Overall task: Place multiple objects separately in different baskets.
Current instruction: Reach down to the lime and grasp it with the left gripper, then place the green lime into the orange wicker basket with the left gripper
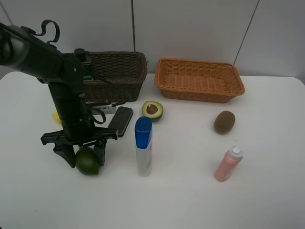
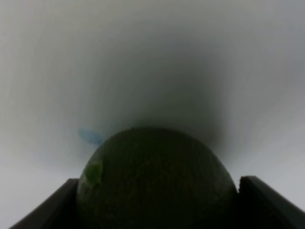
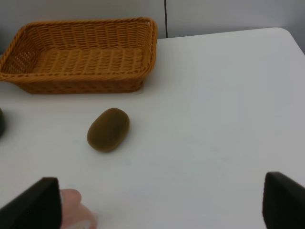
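On the white bench [image 1: 190,200], near its left side, the left gripper [image 1: 85,158] points straight down over the green avocado [image 1: 88,163], which rests on the surface. Its dark fingers [image 2: 45,205] stand one on each side of the fruit. In the left wrist view, their inner edges meet the avocado's skin on both sides, so they are closed against it.

Just behind the arm, the grey-black eraser block [image 1: 121,120] lies flat, and a sliver of the yellow lemon [image 1: 56,116] shows past the arm's left side. The blue-capped white bottle [image 1: 143,145] stands upright close to the right of the avocado, with a narrow strip of bare bench between them. The halved avocado [image 1: 152,110] sits cut face up behind that bottle.

Two baskets line the back edge against the wall. The deeper dark brown basket [image 1: 119,71] is on the left, partly hidden by the arm. The shallower orange-tan basket [image 1: 199,79] is on the right, a small gap apart.

On the right half, the brown kiwi [image 1: 224,121] lies in front of the orange-tan basket, well clear of it. The pink bottle [image 1: 228,164] stands nearer the front. A broad band of bare bench separates these two from the white bottle.

The right gripper [image 3: 164,205] appears only in its own wrist view. Its fingers [image 3: 283,202] are spread wide and hold nothing, with the pink bottle's cap just beside one tip. The bench's rounded far corner shows beyond the kiwi.
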### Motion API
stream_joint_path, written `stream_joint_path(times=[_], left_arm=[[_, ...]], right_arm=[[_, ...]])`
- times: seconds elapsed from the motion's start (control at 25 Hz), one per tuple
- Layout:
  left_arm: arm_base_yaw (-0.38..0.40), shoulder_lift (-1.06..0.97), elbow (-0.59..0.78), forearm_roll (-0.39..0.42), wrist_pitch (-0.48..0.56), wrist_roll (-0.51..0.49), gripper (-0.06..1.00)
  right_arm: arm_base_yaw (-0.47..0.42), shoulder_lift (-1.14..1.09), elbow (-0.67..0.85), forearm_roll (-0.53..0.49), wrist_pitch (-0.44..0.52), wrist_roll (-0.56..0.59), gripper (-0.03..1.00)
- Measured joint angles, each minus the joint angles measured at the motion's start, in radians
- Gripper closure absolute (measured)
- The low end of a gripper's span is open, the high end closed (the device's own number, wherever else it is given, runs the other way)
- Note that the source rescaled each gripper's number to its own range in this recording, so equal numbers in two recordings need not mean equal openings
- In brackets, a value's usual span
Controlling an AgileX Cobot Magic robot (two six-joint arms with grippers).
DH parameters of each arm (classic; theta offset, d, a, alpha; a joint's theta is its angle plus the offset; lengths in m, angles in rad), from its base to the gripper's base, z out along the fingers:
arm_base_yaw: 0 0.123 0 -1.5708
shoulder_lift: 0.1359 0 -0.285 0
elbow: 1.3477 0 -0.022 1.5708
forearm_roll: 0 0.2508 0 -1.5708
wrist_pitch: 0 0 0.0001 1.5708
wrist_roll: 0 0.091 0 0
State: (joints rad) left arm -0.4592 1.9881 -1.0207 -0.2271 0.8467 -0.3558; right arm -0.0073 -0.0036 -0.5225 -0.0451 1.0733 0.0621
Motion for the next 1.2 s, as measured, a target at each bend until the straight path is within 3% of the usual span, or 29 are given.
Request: stream_joint_path(times=[0.24, 0.48, 0.8, 1.08, 1.2], left_arm=[[0.0, -0.081, -0.087, 0.0, 0.078, 0.07, 0.28], [0.0, -0.135, -0.447, -0.01, 0.012, 0.202, 0.28], [0.0, 0.217, -0.976, -0.205, -0.11, 0.431, 0.28], [-0.037, 0.508, -1.29, -0.22, -0.205, 0.592, 0.28], [-0.055, 0.554, -1.332, -0.22, -0.243, 0.622, 0.06]], right_arm=[[0.0, 0.0, 0.0, 0.0, 0.0, 0.0, -0.03], [0.0, 0.0, 0.0, 0.0, 0.0, 0.0, -0.03], [0.0, 0.0, 0.0, 0.0, 0.0, 0.0, -0.03], [0.0, 0.0, 0.0, 0.0, 0.0, 0.0, -0.03], [0.0, 0.0, 0.0, 0.0, 0.0, 0.0, -0.03]])
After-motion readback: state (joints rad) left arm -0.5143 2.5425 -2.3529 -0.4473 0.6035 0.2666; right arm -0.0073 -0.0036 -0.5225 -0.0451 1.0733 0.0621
